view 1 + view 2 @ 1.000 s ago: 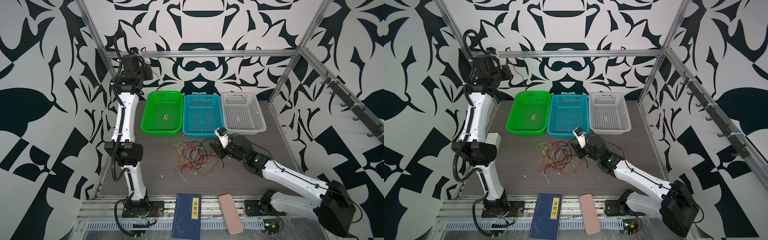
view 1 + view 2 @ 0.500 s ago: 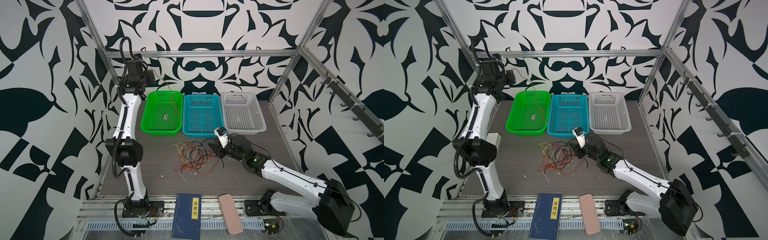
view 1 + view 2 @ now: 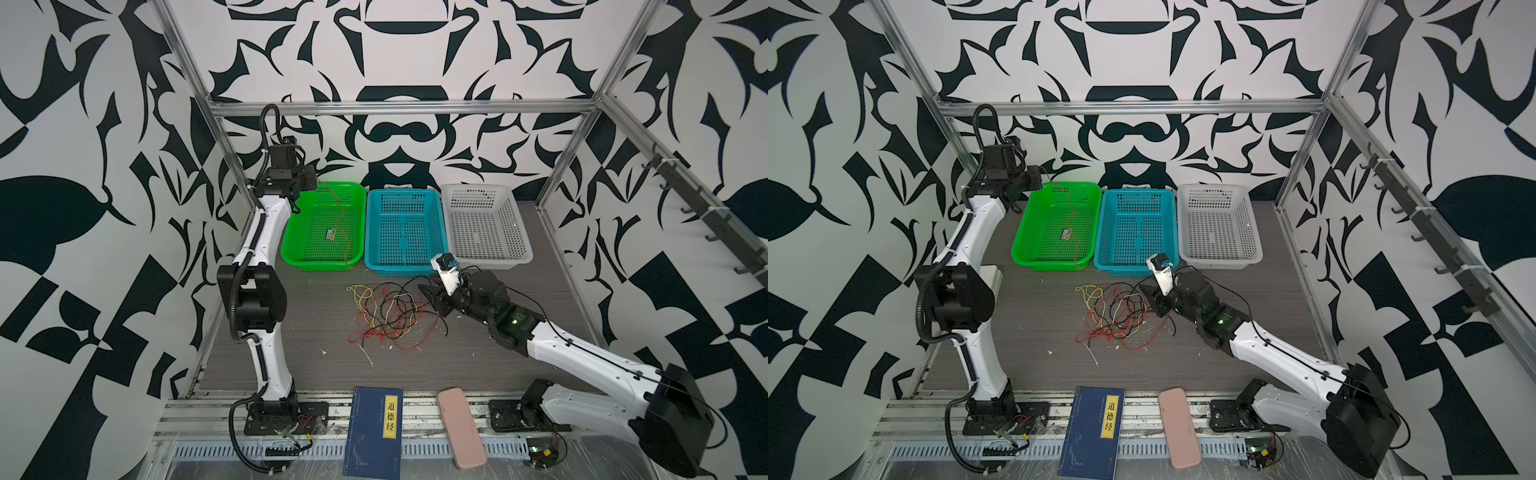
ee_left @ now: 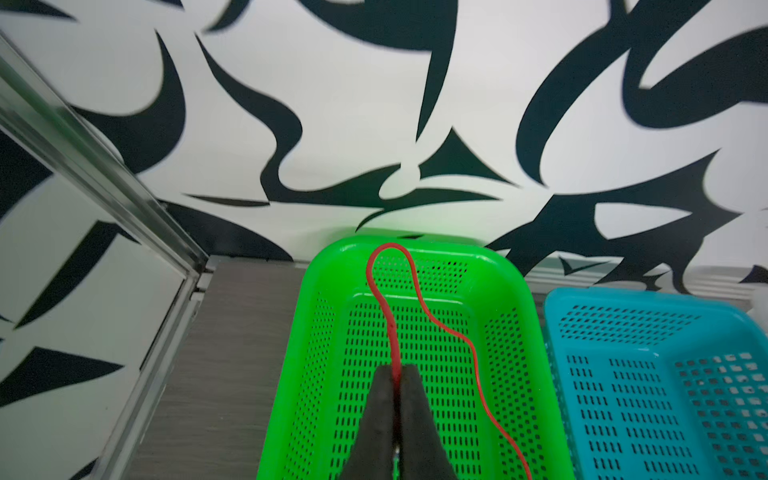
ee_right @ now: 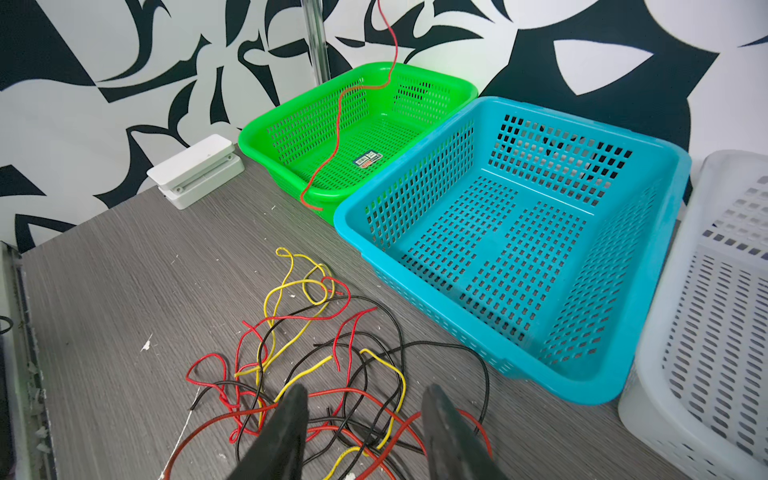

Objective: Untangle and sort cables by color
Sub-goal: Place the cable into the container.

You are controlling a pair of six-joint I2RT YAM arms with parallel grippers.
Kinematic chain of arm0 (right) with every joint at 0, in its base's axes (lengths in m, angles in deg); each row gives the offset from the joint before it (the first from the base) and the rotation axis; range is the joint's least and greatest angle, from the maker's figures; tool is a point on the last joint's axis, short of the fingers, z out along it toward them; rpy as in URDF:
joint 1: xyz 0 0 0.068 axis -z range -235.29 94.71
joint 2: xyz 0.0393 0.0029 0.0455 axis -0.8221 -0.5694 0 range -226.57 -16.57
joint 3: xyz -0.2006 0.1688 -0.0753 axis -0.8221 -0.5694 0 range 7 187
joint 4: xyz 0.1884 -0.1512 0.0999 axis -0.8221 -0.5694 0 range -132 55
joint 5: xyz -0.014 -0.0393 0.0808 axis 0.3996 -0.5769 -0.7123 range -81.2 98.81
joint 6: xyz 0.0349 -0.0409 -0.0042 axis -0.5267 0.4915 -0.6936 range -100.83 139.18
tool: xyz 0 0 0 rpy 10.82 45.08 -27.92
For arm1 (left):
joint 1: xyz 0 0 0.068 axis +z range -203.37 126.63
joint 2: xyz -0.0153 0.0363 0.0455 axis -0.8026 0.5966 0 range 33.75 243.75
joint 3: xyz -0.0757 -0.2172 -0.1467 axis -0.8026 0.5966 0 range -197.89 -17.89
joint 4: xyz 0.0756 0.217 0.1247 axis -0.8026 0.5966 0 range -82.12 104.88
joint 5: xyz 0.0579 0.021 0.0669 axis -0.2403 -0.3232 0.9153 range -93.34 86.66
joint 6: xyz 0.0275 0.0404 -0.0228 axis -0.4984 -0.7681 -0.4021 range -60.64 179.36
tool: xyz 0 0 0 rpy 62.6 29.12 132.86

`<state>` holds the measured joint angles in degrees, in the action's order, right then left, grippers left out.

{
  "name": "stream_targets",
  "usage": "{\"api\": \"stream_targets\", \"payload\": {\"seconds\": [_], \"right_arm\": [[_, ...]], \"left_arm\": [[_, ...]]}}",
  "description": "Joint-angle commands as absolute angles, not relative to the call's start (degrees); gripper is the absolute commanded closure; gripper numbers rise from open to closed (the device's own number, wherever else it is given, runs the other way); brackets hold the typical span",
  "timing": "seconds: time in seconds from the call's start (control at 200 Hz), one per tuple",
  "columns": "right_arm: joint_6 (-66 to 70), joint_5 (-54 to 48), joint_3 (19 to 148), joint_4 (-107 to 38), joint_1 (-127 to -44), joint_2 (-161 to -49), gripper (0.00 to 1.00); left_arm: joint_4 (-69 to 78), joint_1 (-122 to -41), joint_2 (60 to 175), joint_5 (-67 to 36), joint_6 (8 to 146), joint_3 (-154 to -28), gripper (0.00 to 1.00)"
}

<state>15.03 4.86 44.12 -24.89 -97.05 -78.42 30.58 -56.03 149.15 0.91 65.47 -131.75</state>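
Note:
A tangle of red, yellow and black cables [image 3: 386, 316] [image 3: 1113, 318] [image 5: 311, 353] lies on the table in front of the baskets. My left gripper [image 3: 309, 180] [image 3: 1038, 176] [image 4: 397, 370] is shut on one red cable [image 4: 473, 353] high over the back of the green basket [image 3: 291, 253] [image 4: 316, 324]. That red cable [image 3: 343, 232] [image 5: 336, 124] hangs down through the basket, and its free end drapes over the front rim. My right gripper [image 3: 432, 297] [image 3: 1150, 297] [image 5: 365, 390] stands open just above the right side of the tangle, holding nothing.
A blue basket [image 3: 399, 270] and a white basket [image 3: 490, 262] stand to the right of the green one. A dark blue book [image 3: 374, 432] and a pink case [image 3: 461, 428] lie on the front rail. A small white box [image 5: 195, 170] sits by the left wall.
My left gripper has swung right and come lower, with the red cable still hanging over the green basket. The right arm has stayed still.

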Motion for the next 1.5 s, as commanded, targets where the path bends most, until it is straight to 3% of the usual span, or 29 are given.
{"api": "stream_targets", "payload": {"seconds": [0.0,0.1,0.265,0.405,0.515,0.665,0.82,0.98,1.211,1.351,1.491], "right_arm": [[14.85,5.64,43.30,-24.61,-97.22,-76.66,0.52],[14.78,5.71,43.04,-25.10,-97.23,-76.18,0.52],[15.04,6.26,42.60,-25.85,-97.22,-74.86,0.52],[15.02,5.62,42.59,-26.41,-97.28,-74.98,0.52],[14.53,4.35,42.85,-26.56,-97.22,-75.59,0.52],[14.00,3.36,42.94,-26.78,-97.25,-76.14,0.52],[13.39,2.35,43.50,-26.02,-97.30,-78.27,0.52],[13.02,1.70,43.86,-24.93,-97.30,-80.48,0.53],[12.89,2.08,44.15,-25.15,-97.30,-81.58,0.53],[12.25,3.25,43.32,-24.55,-97.30,-81.23,0.54],[11.73,3.45,42.86,-23.57,-97.30,-82.08,0.54]], "left_arm": [[26.65,-56.34,149.95,1.10,65.80,-127.23,1.00],[27.38,-56.70,152.27,0.54,66.37,-127.09,0.98],[27.82,-57.63,155.37,0.57,66.62,-126.75,0.70],[29.52,-58.03,157.55,1.23,65.66,-129.50,0.38],[32.19,-58.12,158.05,2.42,64.70,-133.09,0.31],[32.73,-58.21,151.12,1.25,65.42,-130.82,0.30],[30.21,-59.24,137.44,-10.96,71.73,-115.15,0.31],[32.85,-67.07,127.32,-9.39,76.57,-99.89,0.32],[40.86,-75.17,123.36,-5.93,80.59,-92.31,0.42],[38.27,-75.44,121.64,-6.62,82.49,-86.39,0.51],[36.41,-76.26,123.19,-8.61,83.31,-84.95,0.54]]}}
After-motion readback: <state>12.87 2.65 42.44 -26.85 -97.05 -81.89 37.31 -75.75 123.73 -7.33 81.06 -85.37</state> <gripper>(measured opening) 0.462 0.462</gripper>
